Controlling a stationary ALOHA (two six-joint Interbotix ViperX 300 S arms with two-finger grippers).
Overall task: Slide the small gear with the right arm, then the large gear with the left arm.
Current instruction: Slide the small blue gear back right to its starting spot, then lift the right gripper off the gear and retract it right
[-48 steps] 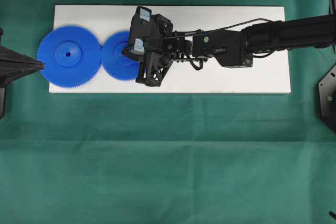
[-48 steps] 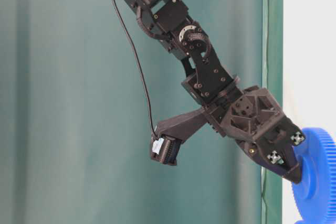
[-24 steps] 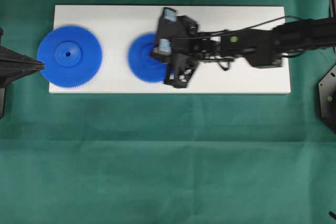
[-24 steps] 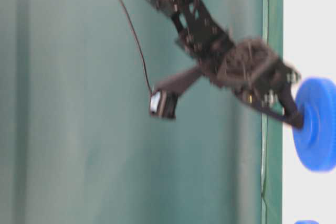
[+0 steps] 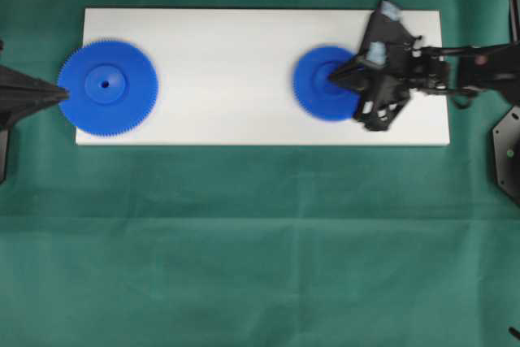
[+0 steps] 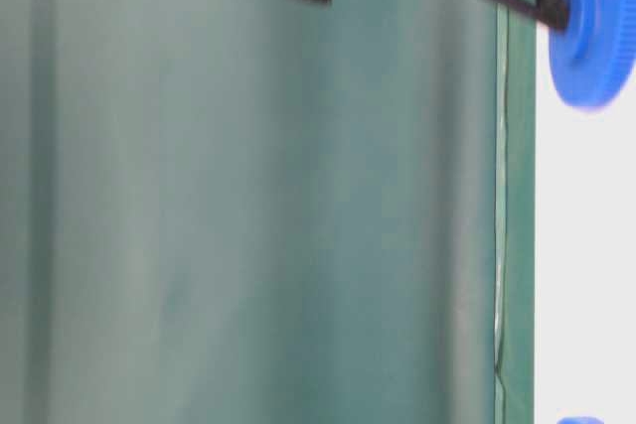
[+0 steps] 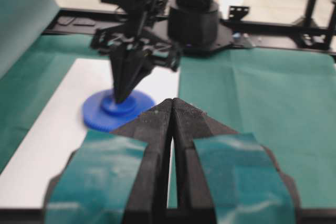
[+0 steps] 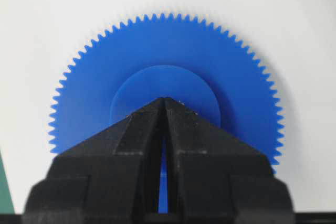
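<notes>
A white rectangular board (image 5: pixel 227 54) lies flat on a green cloth (image 5: pixel 260 241) that covers the table, its long sides running across the overhead view and the cloth showing past all four edges. In the left wrist view, black metal frame rails (image 7: pixel 273 27) run along the far edge of the cloth, and a green backdrop (image 6: pixel 248 245) hangs at the left side of the view.
</notes>
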